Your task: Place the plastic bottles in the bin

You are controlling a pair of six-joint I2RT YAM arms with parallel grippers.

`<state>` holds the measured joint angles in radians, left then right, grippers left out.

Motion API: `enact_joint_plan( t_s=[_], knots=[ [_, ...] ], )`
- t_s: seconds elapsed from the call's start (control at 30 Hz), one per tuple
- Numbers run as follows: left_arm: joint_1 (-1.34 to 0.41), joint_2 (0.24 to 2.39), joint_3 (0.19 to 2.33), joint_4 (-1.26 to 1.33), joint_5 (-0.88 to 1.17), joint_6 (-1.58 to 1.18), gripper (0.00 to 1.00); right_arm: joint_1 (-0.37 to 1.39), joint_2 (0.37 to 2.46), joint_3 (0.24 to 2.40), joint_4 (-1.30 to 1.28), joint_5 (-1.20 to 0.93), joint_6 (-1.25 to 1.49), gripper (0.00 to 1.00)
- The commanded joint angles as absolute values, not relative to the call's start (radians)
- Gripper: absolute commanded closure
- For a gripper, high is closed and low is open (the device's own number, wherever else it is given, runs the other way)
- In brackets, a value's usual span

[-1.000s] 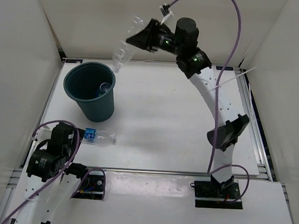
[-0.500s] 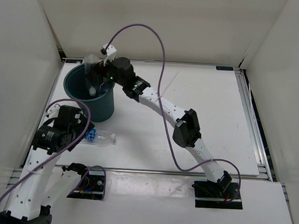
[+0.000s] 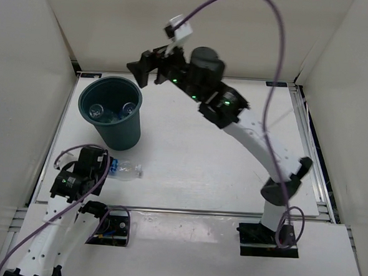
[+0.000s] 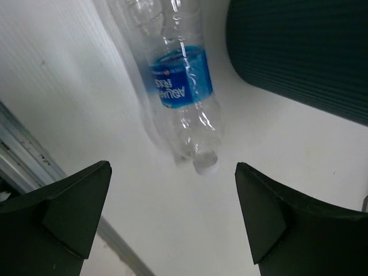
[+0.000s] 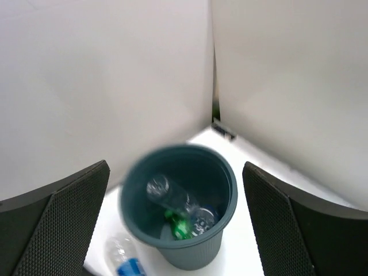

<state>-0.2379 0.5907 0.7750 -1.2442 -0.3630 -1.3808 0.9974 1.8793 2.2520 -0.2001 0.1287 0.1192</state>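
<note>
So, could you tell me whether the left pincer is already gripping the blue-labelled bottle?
No, the left pincer is open, and the blue-labelled bottle lies untouched ahead of it.

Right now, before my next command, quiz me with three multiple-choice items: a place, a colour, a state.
1. The blue-labelled bottle in the left wrist view lies: A inside the bin; B on the table beside it; C atop its rim.
2. The coloured bottle in the bin is: A red; B yellow; C green.
3. The right end effector is: A open, empty; B shut on a bottle; C inside the bin.
1 B: it rests by the bin's base. 2 C: green shows among clear bottles. 3 A: fingers wide apart, nothing between.
</note>
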Motion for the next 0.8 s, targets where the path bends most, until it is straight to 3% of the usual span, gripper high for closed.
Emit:
enact_joint_plan(
  t_s=[0.0, 0.07, 0.17, 0.27, 0.5, 0.57, 0.6, 0.63, 0.77],
  knots=[
    [-0.233, 0.522, 0.625, -1.079, -0.446, -1.6, 0.0, 1.014, 1.781, 2.267, -0.374, 0.156, 0.087, 0.0],
    [-0.233, 0.499, 0.519, -1.011, -0.437, -1.745, 0.0, 1.023, 1.709, 2.258, -0.457, 0.156, 0.115, 0.0],
    [-0.233, 0.488, 0.447, -0.896, -0.452, -1.718, 0.0, 1.035, 1.665, 2.232, -0.533, 0.156, 0.115, 0.0],
    [-0.224, 0.551, 0.408, -0.792, -0.497, -1.686, 0.0, 1.048, 1.62, 2.22, -0.574, 0.167, 0.124, 0.0],
    [-0.072, 0.797, 0.385, -0.565, -0.388, -1.563, 0.0, 1.048, 1.546, 2.189, -0.647, 0.201, 0.091, 0.0],
    [-0.011, 0.851, 0.402, -0.565, -0.347, -1.523, 0.09, 1.048, 1.536, 2.174, -0.66, 0.215, 0.08, 0.0],
    [0.003, 0.891, 0.417, -0.565, -0.321, -1.505, 0.19, 1.048, 1.522, 2.163, -0.66, 0.225, 0.069, 0.0],
    [0.026, 0.903, 0.417, -0.565, -0.31, -1.479, 0.39, 1.048, 1.51, 2.137, -0.66, 0.239, 0.069, 0.0],
    [0.081, 0.871, 0.367, -0.565, -0.25, -1.47, 0.52, 1.048, 1.509, 2.115, -0.66, 0.258, 0.049, 0.0]
  ],
)
